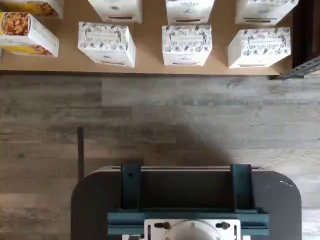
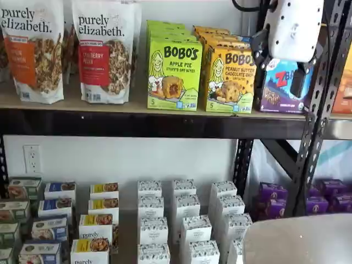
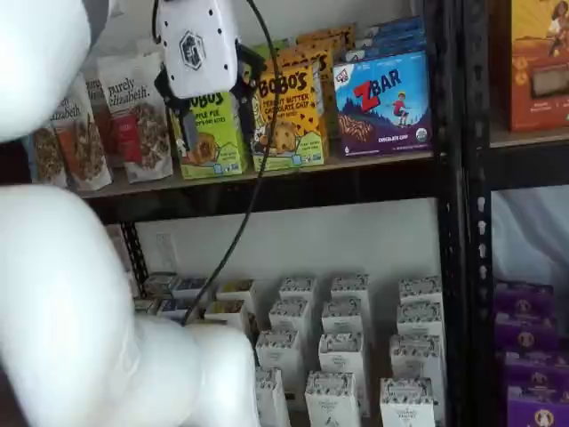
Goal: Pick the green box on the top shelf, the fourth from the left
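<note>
The green box [image 2: 174,69], a lime Bobo's Apple Pie carton, is standing upright at the front of the top shelf [image 2: 137,122], just clear of the orange-yellow Bobo's peanut butter box [image 2: 229,78] on one side, with a purely elizabeth granola pouch [image 2: 104,52] near on the other and more green cartons lining up behind it. The gripper [image 3: 213,93] is hanging in front of this shelf at carton height, apart from the box and holding nothing; its black fingers are standing spread wide, one to each side of the white body. In a shelf view it is covering part of the green box's face. The wrist view is showing white patterned cartons [image 1: 106,42] and a few yellow-and-white ones on a lower board, so it is giving no help with aim. Risks, as I judge them: with the peanut butter box standing so close, a finger may be catching that neighbour instead, or shoving both cartons backward; a tall light carton may also be tipping if struck high.
</note>
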`<state>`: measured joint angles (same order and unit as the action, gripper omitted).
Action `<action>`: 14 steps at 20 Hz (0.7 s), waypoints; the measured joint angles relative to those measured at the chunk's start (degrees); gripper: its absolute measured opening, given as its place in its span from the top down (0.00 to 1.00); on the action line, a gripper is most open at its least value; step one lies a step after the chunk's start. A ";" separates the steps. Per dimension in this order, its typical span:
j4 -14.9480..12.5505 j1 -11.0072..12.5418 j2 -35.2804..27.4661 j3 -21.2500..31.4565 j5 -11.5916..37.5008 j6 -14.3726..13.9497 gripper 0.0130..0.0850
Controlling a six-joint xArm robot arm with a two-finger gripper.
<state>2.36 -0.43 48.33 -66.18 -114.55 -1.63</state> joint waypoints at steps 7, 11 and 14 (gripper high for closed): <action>4.88 4.07 3.07 2.68 5.13 2.51 0.00; 4.60 3.42 2.83 2.53 4.83 1.94 0.00; 3.97 2.38 2.48 2.45 4.65 1.13 0.00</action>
<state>6.33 1.95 50.81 -63.73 -109.90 -0.50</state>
